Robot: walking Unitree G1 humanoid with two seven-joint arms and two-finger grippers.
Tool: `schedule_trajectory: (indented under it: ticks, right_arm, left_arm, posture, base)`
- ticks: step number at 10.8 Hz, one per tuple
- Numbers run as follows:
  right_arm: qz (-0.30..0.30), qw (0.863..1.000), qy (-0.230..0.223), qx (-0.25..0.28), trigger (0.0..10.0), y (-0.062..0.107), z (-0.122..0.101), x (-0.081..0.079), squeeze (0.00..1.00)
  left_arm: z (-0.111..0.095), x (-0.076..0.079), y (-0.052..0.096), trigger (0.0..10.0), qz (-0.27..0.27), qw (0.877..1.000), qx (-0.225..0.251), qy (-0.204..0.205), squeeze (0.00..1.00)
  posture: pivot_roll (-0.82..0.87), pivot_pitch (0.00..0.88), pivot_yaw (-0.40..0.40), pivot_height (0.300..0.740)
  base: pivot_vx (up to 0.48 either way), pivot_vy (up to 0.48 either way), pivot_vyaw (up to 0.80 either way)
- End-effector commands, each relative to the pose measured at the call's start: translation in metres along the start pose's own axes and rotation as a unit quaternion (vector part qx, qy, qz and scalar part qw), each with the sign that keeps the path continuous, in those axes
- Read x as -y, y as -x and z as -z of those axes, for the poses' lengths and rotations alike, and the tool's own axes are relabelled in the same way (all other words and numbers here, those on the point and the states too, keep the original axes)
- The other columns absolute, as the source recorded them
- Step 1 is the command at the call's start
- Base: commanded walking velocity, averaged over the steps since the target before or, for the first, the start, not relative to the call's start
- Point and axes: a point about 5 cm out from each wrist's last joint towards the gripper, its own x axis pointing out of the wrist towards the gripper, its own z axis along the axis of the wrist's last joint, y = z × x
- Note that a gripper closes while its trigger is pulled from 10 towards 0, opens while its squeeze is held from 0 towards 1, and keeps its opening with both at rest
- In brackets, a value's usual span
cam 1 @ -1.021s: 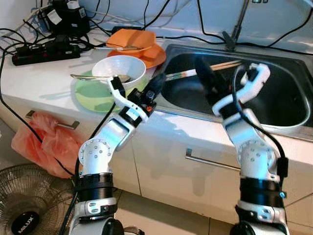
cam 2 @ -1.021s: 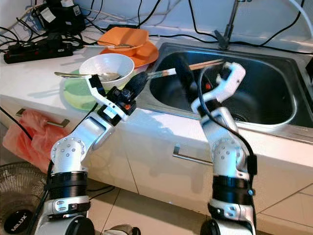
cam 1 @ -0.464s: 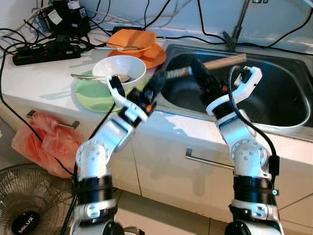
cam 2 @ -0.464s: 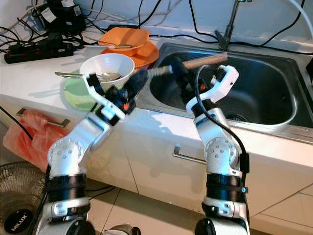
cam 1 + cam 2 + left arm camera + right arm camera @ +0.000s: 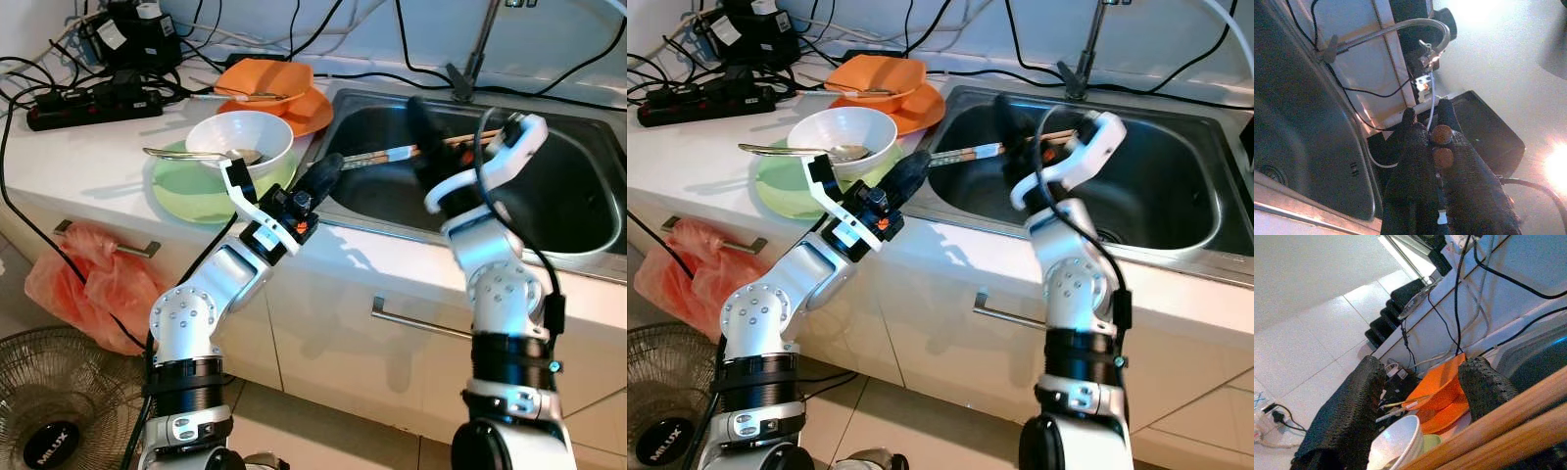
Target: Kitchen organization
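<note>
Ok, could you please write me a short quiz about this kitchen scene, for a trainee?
1. True or false: the white bowl stands on the green plate.
2. What does the left gripper hold over the sink? A) a spoon B) chopsticks C) an orange plate
3. Fill in: the fingers of the right gripper are ___.

Key: 1 true; 2 B; 3 open.

home kitchen, steel sink (image 5: 578, 196), stacked bowls (image 5: 240, 137)
</note>
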Motion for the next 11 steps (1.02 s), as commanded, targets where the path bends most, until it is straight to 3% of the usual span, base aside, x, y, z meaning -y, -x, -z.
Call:
schedule_trajectory:
  ticks: [1,5,11]
  right_arm:
    - [0.006,1.000,-0.003,0.013,0.0,-0.002,-0.005,0.000,0.00]
    - [0.010,1.000,-0.007,0.014,0.0,-0.002,-0.006,0.002,0.00]
    - [0.014,1.000,-0.017,0.015,0.0,-0.002,-0.005,0.004,0.00]
  left_arm:
    - [-0.005,0.000,0.003,0.0,-0.004,1.000,0.011,0.000,0.00]
    - [-0.021,-0.006,0.004,0.0,-0.017,0.999,0.046,0.002,0.00]
    - [-0.014,-0.010,0.002,0.0,-0.022,0.999,0.038,0.024,0.00]
  posture:
    - [0.17,0.021,0.046,0.740]
    - [0.17,0.023,0.045,0.740]
    - [0.17,0.023,0.049,0.740]
  base:
    - [0.000,0.000,0.00]
    - [0.000,0.000,0.00]
    - [0.000,0.000,0.00]
